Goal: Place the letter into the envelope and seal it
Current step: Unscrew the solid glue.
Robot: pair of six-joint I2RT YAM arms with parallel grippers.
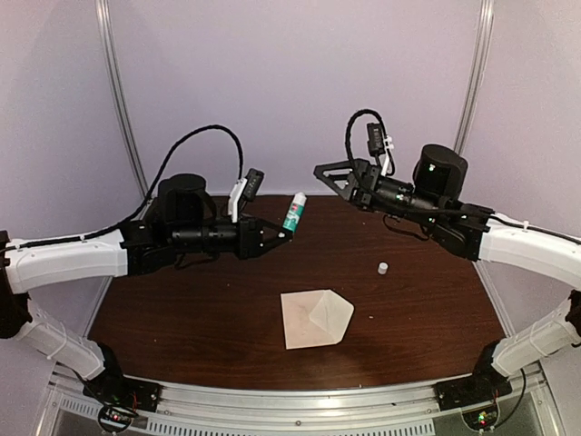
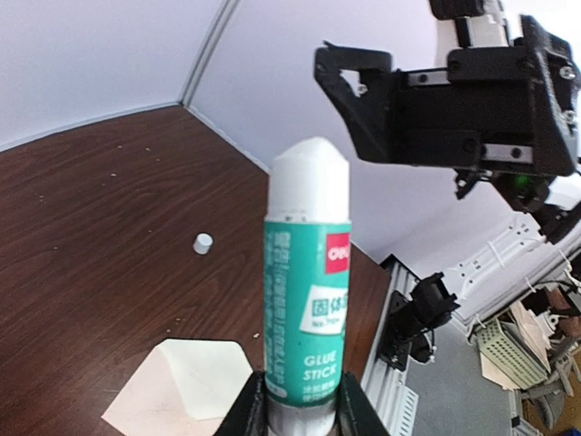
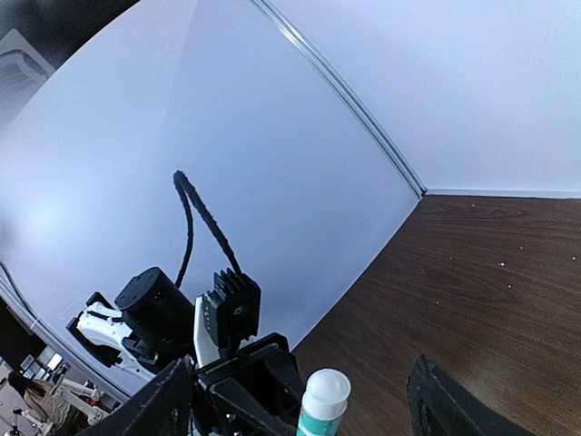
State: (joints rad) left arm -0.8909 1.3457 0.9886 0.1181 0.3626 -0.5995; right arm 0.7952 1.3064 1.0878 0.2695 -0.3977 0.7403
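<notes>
Your left pincer (image 1: 278, 236) is pinching the glue stick (image 1: 294, 212) by its bottom end, fingers pressing on both sides of the tube. It is holding it off the table (image 1: 182, 309) just left of centre in the overhead view, tilting up and to the right. In the left wrist view the stick (image 2: 307, 300) is standing straight up from the bottom edge, teal label facing the camera and rounded white tip on top.

Your right pincer (image 1: 332, 180) is hanging in the air at upper centre-right of the overhead view. Its jaws are spread wide and gripping nothing. It is pointing left toward the stick's tip, near it but apart. In the right wrist view its two dark fingers (image 3: 445, 409) are sitting at the bottom corners, with the stick's white tip (image 3: 325, 389) showing between them.

The envelope (image 1: 315, 318) is lying flat on the table at lower centre of the overhead view, pointed flap aiming right, well below both pincers. In the left wrist view it (image 2: 182, 386) is showing at lower left.

A small white cap (image 1: 382, 268) is sitting on the table to the upper right of the envelope, apart from it.
</notes>
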